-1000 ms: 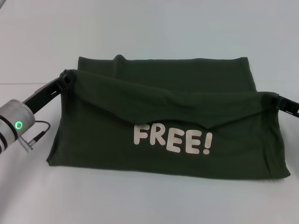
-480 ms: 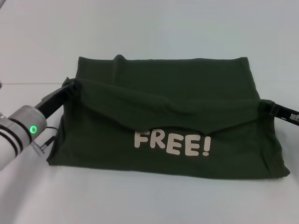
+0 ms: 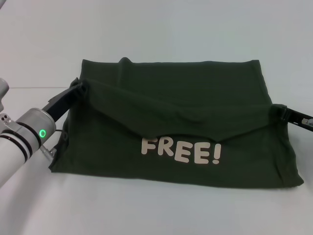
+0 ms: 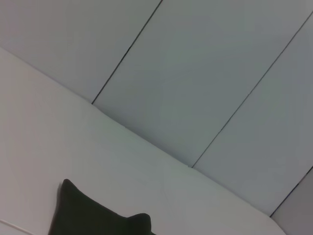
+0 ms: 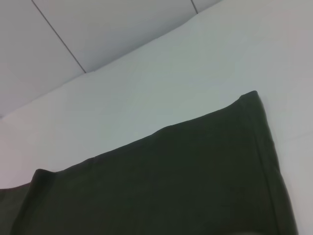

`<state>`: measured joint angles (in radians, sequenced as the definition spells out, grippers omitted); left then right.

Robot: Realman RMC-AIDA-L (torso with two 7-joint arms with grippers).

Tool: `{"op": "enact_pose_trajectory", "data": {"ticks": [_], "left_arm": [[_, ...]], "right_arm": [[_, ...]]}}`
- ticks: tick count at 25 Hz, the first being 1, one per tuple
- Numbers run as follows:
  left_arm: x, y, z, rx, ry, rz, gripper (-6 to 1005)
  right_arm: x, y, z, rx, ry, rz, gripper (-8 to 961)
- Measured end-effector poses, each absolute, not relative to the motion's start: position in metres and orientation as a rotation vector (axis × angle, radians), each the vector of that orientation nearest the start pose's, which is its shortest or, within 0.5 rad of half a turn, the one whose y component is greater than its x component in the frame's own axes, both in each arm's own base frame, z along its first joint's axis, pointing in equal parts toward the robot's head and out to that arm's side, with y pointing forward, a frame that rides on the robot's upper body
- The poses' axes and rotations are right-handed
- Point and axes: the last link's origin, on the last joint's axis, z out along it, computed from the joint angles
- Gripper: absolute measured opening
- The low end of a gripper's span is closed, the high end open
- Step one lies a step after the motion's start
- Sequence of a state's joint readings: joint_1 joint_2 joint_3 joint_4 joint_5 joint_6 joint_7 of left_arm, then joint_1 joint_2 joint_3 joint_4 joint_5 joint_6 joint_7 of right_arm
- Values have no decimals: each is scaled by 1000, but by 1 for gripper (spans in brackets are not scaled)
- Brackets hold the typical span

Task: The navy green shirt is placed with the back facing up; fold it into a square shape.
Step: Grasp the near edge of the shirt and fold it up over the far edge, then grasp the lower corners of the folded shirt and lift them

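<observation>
Nearest, lying flat on the white table [image 3: 156, 29]: the shirt's [image 3: 176, 112] lower half, white "FREE!" lettering [image 3: 181, 151] facing up. Just above the lettering, sagging in a shallow V: a lifted fold, hung between two corners. At the shirt's left corner, pinching the cloth: the left gripper [image 3: 78, 88], black fingers pressed together on the bunched edge. At the shirt's right corner, clamped on the fabric likewise: the right gripper [image 3: 279, 112]. Beyond the fold, resting flat: the plain back panel up to the far hem.

Likely trouble from here: uneven travel of the two corners, skewing the fold and spoiling the square. Also possible: a thin pinch slipping free under the cloth's weight. Worth watching too: the slack middle dragging and wrinkling on landing.
</observation>
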<state>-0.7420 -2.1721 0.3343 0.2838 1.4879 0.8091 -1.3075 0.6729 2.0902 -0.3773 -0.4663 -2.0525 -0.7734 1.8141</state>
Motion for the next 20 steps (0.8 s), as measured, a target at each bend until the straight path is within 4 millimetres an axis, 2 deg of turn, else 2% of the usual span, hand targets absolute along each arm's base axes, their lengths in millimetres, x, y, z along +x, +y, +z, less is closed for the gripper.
{"op": "enact_pose_trajectory", "data": {"ticks": [5, 6, 11, 18, 20], "left_arm": [[-272, 423, -23, -1628, -1273, -1028, 49], [-274, 422, -23, -1607, -1286, -1042, 87], [-276, 421, -22, -1590, -1295, -1048, 293], [-279, 419, -19, -1596, -1281, -1053, 612], [-280, 417, -16, -1634, -1270, -1050, 611]], "right_arm": [[323, 414, 14, -1772, 1380, 634, 166], [323, 413, 14, -1774, 1381, 635, 171], [322, 413, 13, -1782, 1391, 650, 412], [330, 402, 24, -1733, 1443, 750, 620], [334, 394, 31, -1724, 1449, 809, 688]]}}
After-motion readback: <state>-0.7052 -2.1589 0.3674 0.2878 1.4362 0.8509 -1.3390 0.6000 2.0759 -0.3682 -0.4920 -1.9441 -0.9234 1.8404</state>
